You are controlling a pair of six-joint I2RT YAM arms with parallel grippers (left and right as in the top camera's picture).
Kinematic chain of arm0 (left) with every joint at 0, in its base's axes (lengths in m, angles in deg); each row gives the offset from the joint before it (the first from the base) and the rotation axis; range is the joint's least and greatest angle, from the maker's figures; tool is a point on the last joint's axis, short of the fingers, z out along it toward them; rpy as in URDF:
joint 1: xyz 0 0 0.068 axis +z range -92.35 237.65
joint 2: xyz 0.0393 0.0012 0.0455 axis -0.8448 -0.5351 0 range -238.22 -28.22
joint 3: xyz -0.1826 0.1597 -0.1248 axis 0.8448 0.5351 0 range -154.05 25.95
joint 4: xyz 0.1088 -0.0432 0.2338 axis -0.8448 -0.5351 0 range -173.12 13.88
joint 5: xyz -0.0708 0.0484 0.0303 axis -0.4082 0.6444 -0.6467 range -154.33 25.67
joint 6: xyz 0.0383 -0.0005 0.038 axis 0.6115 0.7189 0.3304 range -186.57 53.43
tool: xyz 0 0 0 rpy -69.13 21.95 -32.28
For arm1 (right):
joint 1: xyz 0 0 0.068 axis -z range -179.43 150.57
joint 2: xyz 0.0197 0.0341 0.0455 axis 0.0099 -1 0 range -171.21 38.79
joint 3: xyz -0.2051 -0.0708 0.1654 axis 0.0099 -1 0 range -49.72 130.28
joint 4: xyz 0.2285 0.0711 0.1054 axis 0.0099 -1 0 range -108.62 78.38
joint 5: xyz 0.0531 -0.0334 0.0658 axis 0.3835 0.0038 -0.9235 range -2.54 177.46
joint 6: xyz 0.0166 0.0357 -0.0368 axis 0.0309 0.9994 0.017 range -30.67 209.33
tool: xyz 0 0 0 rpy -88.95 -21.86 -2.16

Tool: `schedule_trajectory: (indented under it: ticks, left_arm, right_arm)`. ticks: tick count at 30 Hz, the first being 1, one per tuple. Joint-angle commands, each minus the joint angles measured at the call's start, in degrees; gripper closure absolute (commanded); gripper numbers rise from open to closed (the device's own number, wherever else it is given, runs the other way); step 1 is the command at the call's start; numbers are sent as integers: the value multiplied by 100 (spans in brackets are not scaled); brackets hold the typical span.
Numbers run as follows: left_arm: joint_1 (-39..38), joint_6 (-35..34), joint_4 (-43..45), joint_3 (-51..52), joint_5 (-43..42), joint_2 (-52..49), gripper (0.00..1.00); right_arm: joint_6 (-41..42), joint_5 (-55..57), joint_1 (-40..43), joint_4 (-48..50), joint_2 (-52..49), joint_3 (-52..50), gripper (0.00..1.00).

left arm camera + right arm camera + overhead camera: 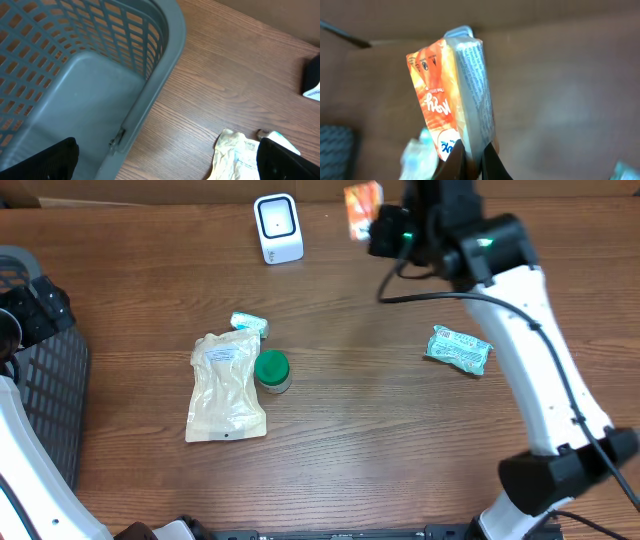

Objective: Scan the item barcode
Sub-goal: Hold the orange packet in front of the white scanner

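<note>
My right gripper [376, 225] is shut on an orange and silver snack packet [362, 208], holding it up at the back of the table, to the right of the white barcode scanner [278, 227]. In the right wrist view the packet [451, 95] stands upright, pinched at its lower edge between my fingers [492, 162], with its printed silver side seam facing the camera. My left gripper [167, 162] hangs open at the far left over the rim of the grey basket [150, 85], with nothing between its fingers.
A beige pouch [227, 388], a green-lidded jar [272, 370] and a small pale green packet [249, 324] lie mid-table. A teal packet [459, 348] lies to the right. The grey mesh basket [50, 395] stands at the left edge.
</note>
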Motion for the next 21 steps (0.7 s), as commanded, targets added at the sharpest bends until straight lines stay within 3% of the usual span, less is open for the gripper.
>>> schedule_trajectory:
  ticks: [1, 8, 13, 21]
  left_arm:
    - [-2, 68, 20, -122, 20, 44, 1]
    - [-2, 68, 20, -122, 22, 44, 0]
    - [-2, 68, 20, -122, 20, 44, 1]
    - [-2, 68, 20, -122, 20, 44, 0]
  right_arm:
    - [-863, 1777, -442, 446, -483, 118, 96]
    - [-2472, 3515, -1003, 2146, -1523, 116, 96]
    - [-3812, 3600, -1108, 3528, -2310, 111, 96]
    - [-5272, 3429, -1119, 5143, -3309, 107, 96]
